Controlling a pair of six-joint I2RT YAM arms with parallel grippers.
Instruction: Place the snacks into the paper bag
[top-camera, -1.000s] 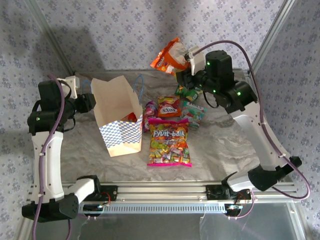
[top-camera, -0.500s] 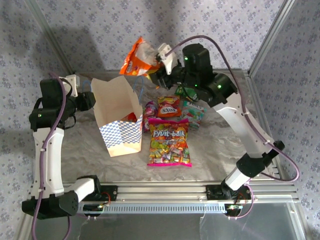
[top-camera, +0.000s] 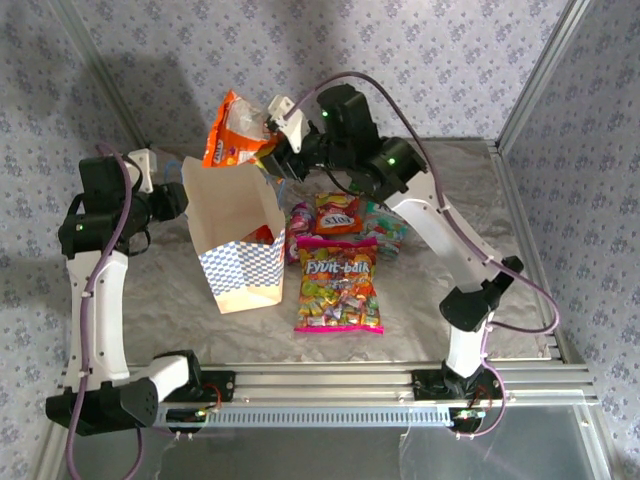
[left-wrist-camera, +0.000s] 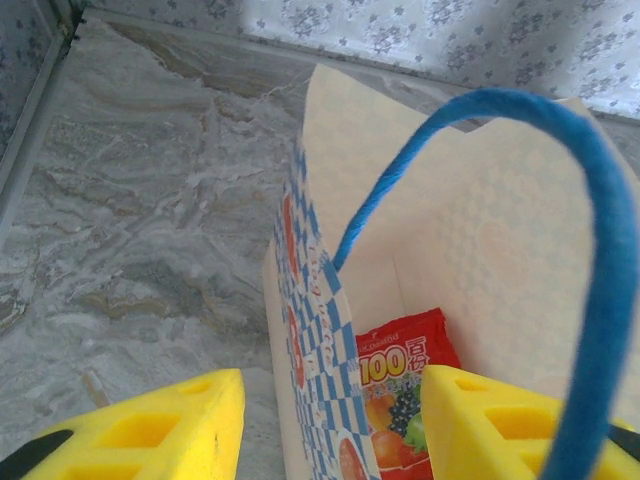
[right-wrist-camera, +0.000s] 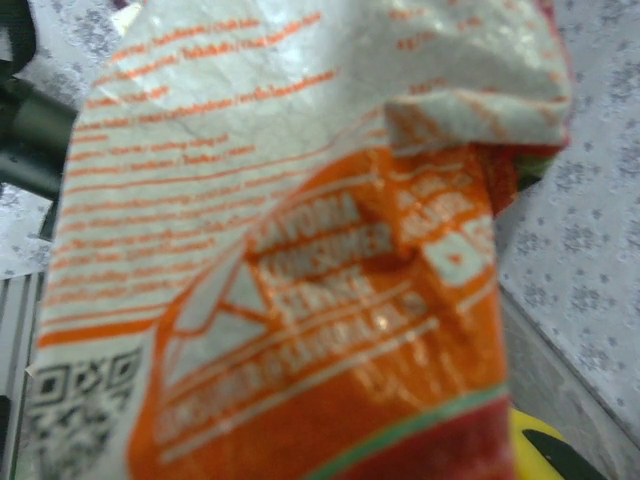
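**Paper bag.** The tan kraft paper bag (top-camera: 240, 268) stands upright and open on the grey marbled surface (top-camera: 150, 290), left of centre. Its walls are stiff and flat with sharp creases. The outer face carries a blue-white checkered print. A twisted blue cord handle (left-wrist-camera: 600, 250) arches over the mouth. One red glossy packet (left-wrist-camera: 400, 390) lies inside, at the bottom.

**Snacks.** The orange-and-white glossy plastic packet (top-camera: 233, 130) hangs in the air over the far side of the bag's mouth. It is crinkled, with fine print and a QR code on its back. The large pink multicoloured packet (top-camera: 340, 285) lies flat on the surface just right of the bag. Smaller red (top-camera: 337, 212), purple (top-camera: 300, 218) and teal (top-camera: 390, 228) packets cluster beyond it.

**Right arm.** It reaches from its base up and across to the left, with its elbow bent. The right gripper (top-camera: 265, 148) is clenched on the orange-and-white packet's right edge.

**Left arm.** It stands upright, with the wrist turned toward the bag. The left gripper (left-wrist-camera: 330, 390) is released. Its yellow fingers (left-wrist-camera: 150, 430) stand apart, above the bag's left wall.
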